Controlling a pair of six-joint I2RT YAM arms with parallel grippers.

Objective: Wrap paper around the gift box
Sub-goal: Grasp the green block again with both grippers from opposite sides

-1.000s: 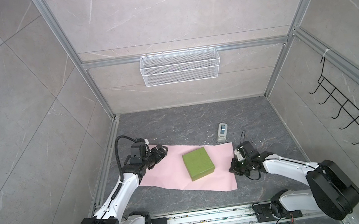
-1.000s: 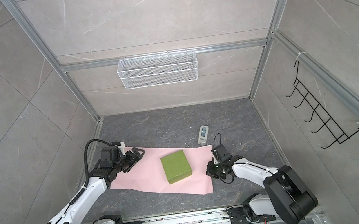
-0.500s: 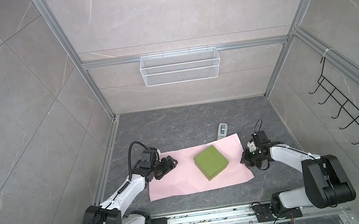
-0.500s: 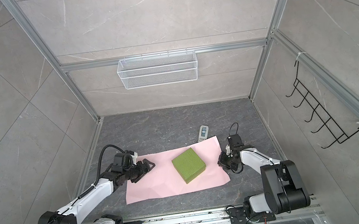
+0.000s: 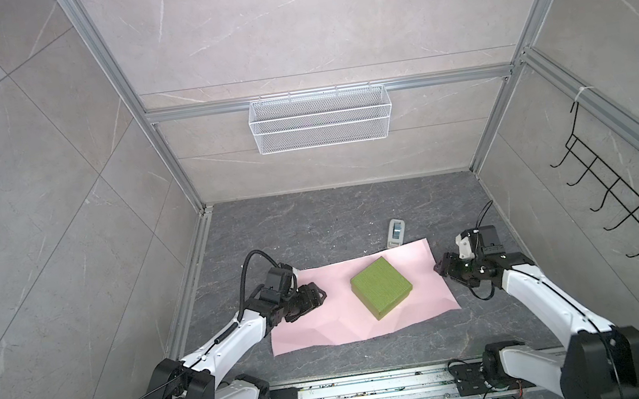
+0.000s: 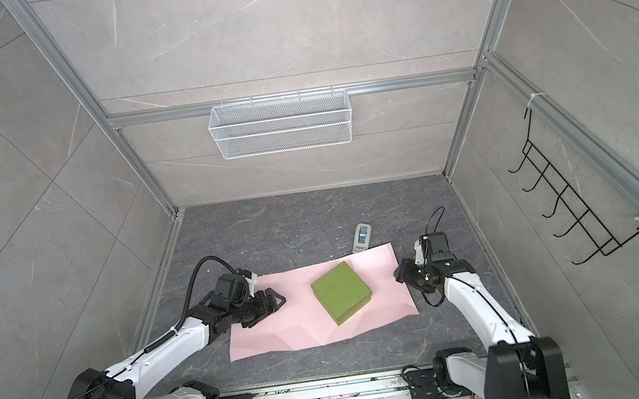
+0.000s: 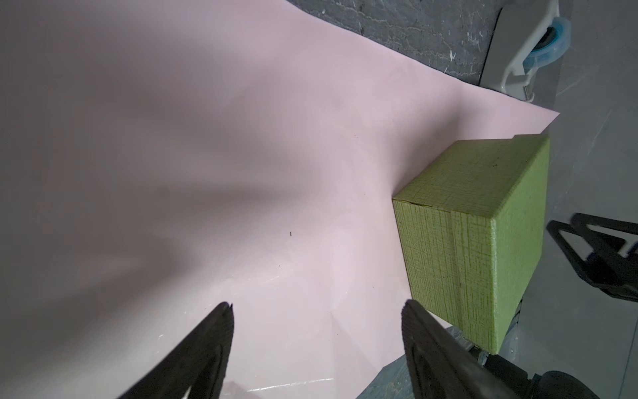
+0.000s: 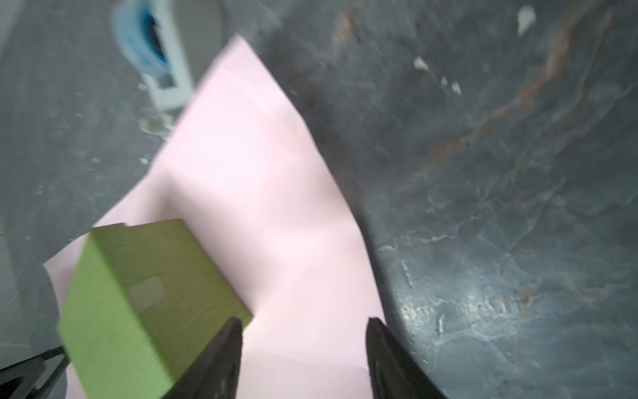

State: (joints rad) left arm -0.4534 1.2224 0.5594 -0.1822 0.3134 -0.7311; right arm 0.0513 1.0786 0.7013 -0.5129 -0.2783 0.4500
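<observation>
**Both sets of jaws spread, nothing gripped**

Left jaws stand well apart, low over the left part of the paper (image 5: 325, 317), pointing toward the gift box (image 5: 381, 288). In the left wrist view the gap between the two dark tips shows only bare pink sheet, so they hold nothing. The tips do not touch the paper.

Right jaws are parted too, a little less widely, just beside the paper's right edge. In the blurred right wrist view that edge runs down between the tips, but nothing is pinched between them. One tip shows in front of a corner of the box.

From where I stand, the paper lies pink face up on the dark surface (image 5: 313, 226), creased along its near edge. The green box sits on it, right of middle and turned at an angle. A tape dispenser (image 5: 396, 232) lies just beside the sheet's far right corner.
</observation>
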